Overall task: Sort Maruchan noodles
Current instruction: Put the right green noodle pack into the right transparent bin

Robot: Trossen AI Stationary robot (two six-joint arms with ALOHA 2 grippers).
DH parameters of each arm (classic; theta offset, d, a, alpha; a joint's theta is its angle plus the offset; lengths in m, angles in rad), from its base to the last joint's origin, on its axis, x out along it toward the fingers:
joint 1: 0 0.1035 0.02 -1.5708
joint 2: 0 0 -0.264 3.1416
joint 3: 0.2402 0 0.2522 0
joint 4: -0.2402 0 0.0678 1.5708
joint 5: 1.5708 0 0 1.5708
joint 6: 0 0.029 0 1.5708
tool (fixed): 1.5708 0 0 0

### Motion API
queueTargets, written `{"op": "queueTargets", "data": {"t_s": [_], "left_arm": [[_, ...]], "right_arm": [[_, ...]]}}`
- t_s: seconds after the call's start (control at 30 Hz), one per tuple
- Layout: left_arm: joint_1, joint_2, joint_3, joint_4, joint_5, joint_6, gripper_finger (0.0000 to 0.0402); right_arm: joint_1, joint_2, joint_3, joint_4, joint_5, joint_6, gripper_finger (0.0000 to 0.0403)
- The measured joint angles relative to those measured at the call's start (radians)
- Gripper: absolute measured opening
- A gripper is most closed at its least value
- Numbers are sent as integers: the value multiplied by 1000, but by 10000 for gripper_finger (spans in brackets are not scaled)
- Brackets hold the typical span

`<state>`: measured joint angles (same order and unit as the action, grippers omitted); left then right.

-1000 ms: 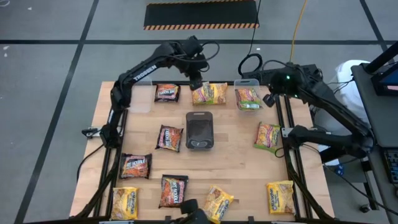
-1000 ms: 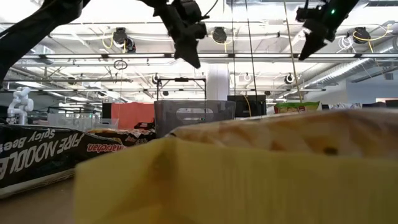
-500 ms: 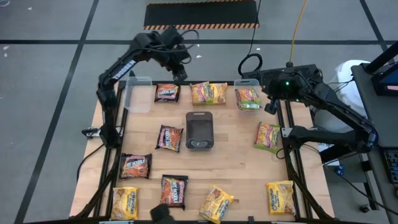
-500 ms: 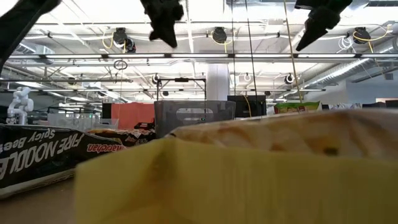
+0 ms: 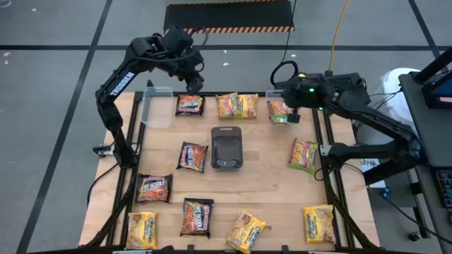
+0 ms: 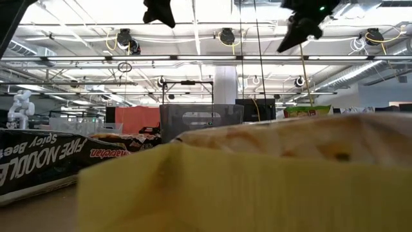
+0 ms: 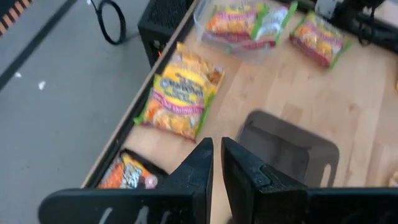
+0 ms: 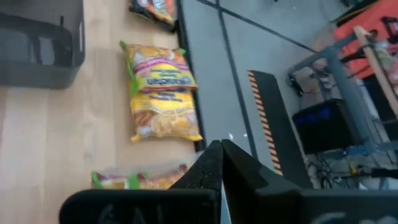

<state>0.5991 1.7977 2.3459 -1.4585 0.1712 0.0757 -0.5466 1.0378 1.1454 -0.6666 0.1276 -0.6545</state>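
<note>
The noodle packets lie flat on the wooden table: brown ones (image 5: 189, 104) (image 5: 192, 156) (image 5: 154, 188), yellow ones (image 5: 238, 106) (image 5: 318, 224), and a green-edged one (image 5: 305, 154). Another green-edged packet (image 5: 281, 111) lies in a clear tub. My left gripper (image 5: 192, 83) (image 7: 216, 142) hangs high over the far edge, beside the far brown packet, with a narrow gap between its fingers and nothing in it. My right gripper (image 5: 292, 109) (image 8: 216, 144) hangs shut and empty above the tub with the packet.
A dark grey tray (image 5: 227, 148) stands in the middle of the table. A second clear tub (image 5: 157, 106) stands at the far left corner. More packets (image 5: 198, 216) (image 5: 247, 229) (image 5: 143, 229) lie along the near edge. The arm frames flank both sides of the table.
My left gripper has risen and gone from above the far yellow packet toward the table's far left corner, rolling a little. My right gripper has swung toward the table's left, over the tub with the packet, and rolled. No packet has moved.
</note>
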Motion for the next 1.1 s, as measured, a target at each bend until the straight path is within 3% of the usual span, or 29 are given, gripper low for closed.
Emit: {"op": "queueTargets", "data": {"t_s": [0.3,0.53,0.67,1.1], "left_arm": [[12,-10,0,-84,-29,67,37],[71,-51,0,-113,-33,132,37],[107,-84,0,-113,-33,133,37],[148,-105,0,-113,-31,205,37]], "right_arm": [[62,253,127,5,-3,-20,0],[45,446,288,9,-155,-27,0],[23,517,337,-6,-159,-1,0],[3,485,336,-619,-158,14,0]]}}
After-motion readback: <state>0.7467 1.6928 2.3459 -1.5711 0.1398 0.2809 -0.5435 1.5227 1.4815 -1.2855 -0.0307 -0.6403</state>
